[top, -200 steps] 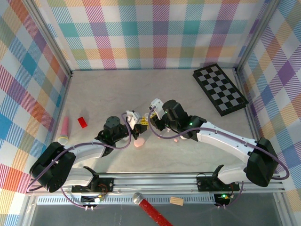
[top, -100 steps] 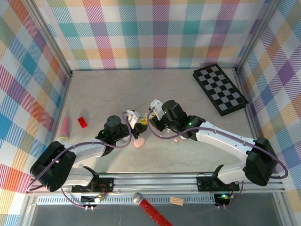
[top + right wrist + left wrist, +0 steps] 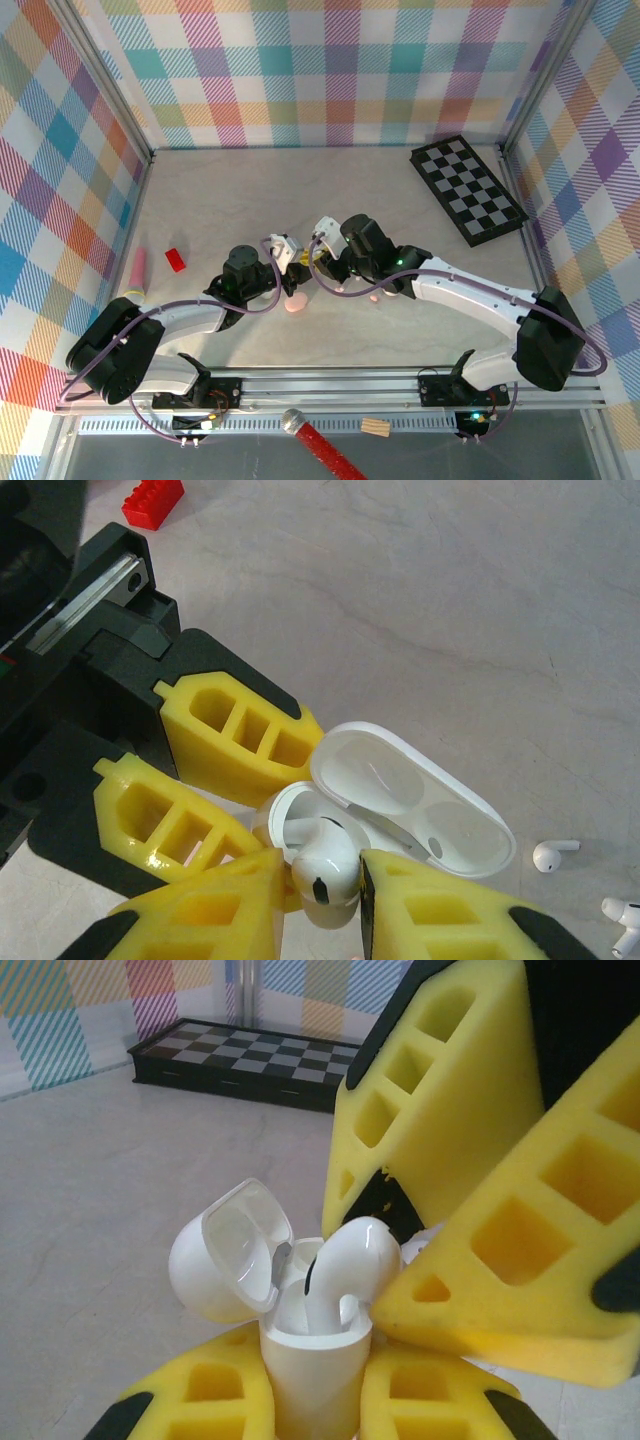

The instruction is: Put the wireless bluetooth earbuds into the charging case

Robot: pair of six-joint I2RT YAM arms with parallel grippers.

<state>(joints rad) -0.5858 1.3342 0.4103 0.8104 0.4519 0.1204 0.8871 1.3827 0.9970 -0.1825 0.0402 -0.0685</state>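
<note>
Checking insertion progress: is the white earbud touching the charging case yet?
Touching. The left wrist view shows the earbud with its stem sunk into a well of the open charging case, no gap between them.

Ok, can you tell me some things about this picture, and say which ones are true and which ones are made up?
1. The left pincer holds the white pebble-shaped charging case with its lid open. True.
2. The right pincer is empty. True: it has let go of a white plastic earbud right at the case's opening.
3. The black-and-white chequered board lies at the far right of the table. True.
4. The small red plastic brick sits inside the case. False: it lies on the table, off to the left.
</note>
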